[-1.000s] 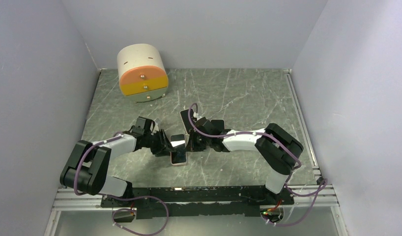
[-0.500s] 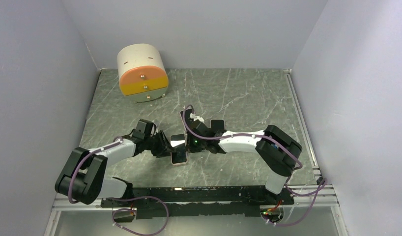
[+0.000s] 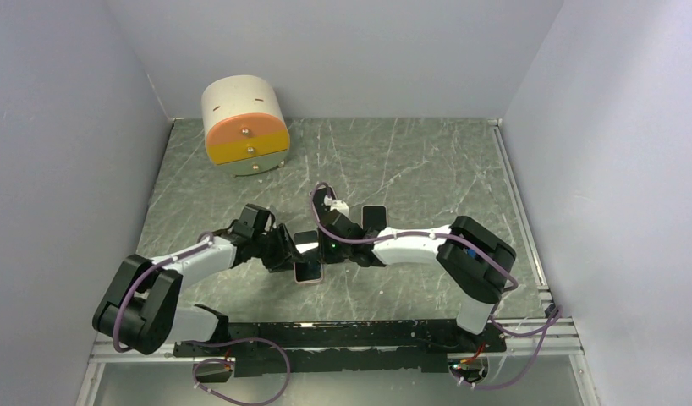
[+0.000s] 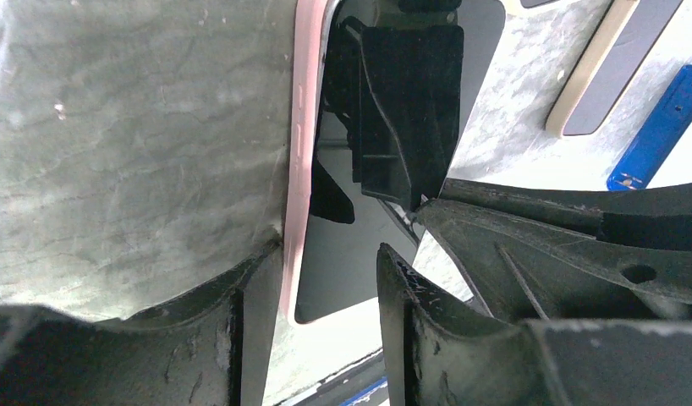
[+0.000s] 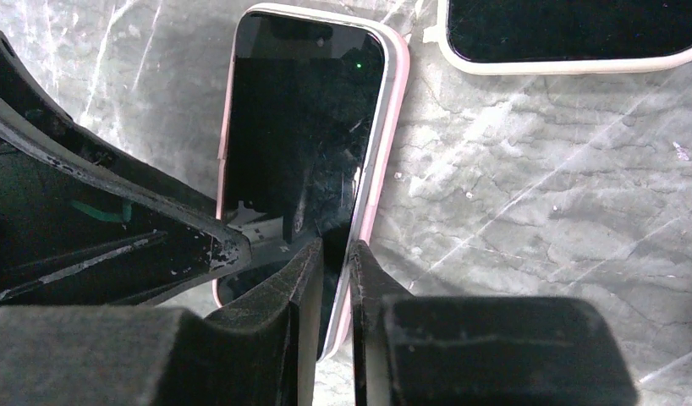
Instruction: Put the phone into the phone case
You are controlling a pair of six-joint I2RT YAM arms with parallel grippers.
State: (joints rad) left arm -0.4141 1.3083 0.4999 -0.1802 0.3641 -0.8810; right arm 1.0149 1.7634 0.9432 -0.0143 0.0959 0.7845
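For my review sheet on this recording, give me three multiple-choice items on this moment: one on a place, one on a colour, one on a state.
1. Where does the drawer box stand?
A. far left corner of the table
B. near right edge
C. between the arms

2. What colour is the rim of the case around the phone?
A. blue
B. pink
C. green

3. How does the phone lie?
A. standing on edge
B. lifted off the table
C. flat on the table, screen up

Answers:
1 A: the top view shows it at the back on the left.
2 B: the right wrist view shows a pink edge around the dark screen.
3 C: it rests on the marble, glass facing up.
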